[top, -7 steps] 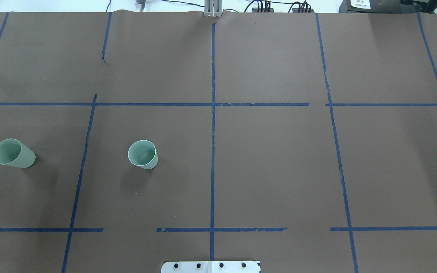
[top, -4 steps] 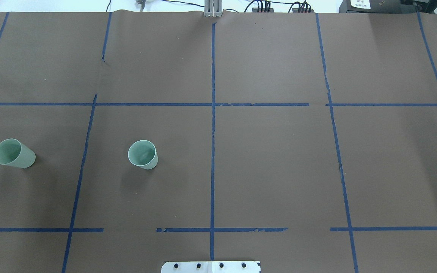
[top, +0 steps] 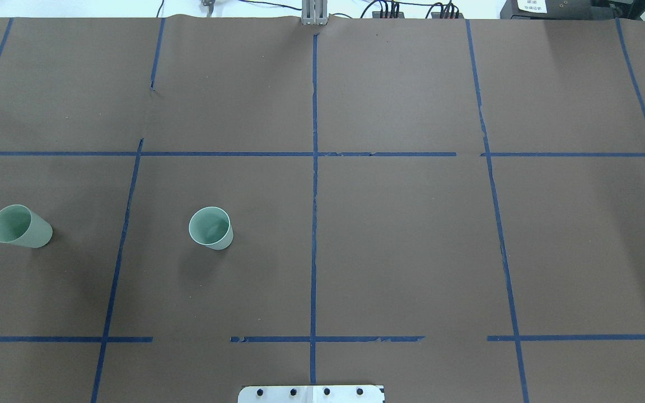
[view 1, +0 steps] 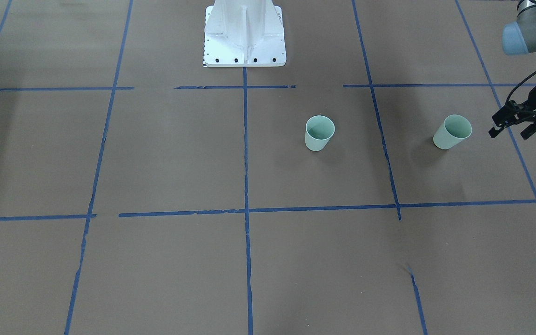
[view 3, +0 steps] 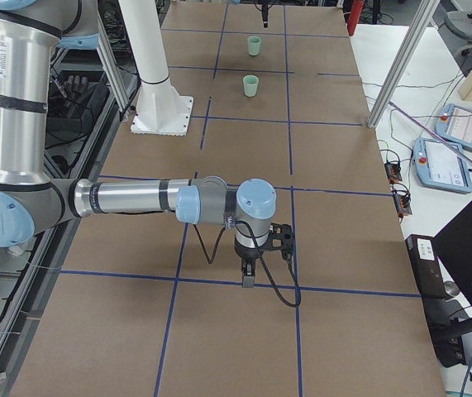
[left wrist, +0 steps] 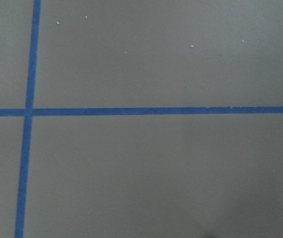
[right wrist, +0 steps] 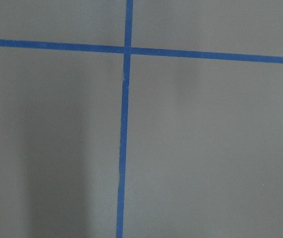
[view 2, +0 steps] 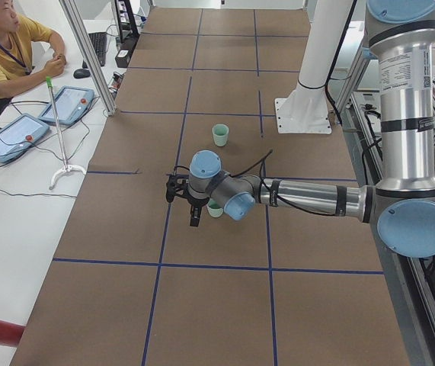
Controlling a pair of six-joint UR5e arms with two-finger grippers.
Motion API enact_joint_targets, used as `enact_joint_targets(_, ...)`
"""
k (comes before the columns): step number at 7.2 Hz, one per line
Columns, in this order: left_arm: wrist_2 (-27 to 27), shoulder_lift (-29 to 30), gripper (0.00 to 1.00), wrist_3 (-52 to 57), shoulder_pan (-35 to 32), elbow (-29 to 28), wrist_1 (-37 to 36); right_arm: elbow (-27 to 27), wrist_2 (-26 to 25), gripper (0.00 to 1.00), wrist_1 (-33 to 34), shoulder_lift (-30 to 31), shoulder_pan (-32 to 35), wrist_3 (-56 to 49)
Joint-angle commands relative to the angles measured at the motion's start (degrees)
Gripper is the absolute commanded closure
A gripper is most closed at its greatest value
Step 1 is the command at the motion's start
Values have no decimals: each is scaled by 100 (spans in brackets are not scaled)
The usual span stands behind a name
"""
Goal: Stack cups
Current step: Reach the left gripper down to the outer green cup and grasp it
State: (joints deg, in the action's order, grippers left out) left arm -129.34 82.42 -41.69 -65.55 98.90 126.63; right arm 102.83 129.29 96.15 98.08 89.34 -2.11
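- Nothing is stacked yet: the 2 cups stand upright and well apart on the robot's left half of the table (top: 401, 246), each empty
- The outer cup (view 1: 452, 131) sits about midway along the table's left half; the inner cup (view 1: 319, 133) stands closer to the middle line
- The left gripper (view 1: 510, 131) hovers just beside the outer cup, not touching it, with its fingers spread and nothing between them
- The right gripper (view 3: 252, 269) hangs low over bare table at the far end from the cups; whether it is released or clenched I cannot tell
- Left to do, as I judge it: grasp 1 cup, carry it over, lower it into the other
- The table is covered in brown paper crossed by blue tape lines (top: 314, 224); the white pedestal (view 1: 244, 32) stands at its edge
- An operator (view 2: 4, 46) in yellow sits at a side desk with 2 teach pendants (view 2: 68, 103)
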Motion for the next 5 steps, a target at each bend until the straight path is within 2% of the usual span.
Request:
enact_joint_targets(1, 6, -15, 0, -138, 331, -2, 46, 0, 0, 0, 0, 0, 4, 0)
enact_joint_targets(4, 6, -103, 2, -147, 665, -90, 37, 0, 0, 0, 0, 0, -4, 0)
enact_joint_targets(5, 6, -103, 28, -164, 727, -99, 29, 0, 0, 0, 0, 0, 4, 0)
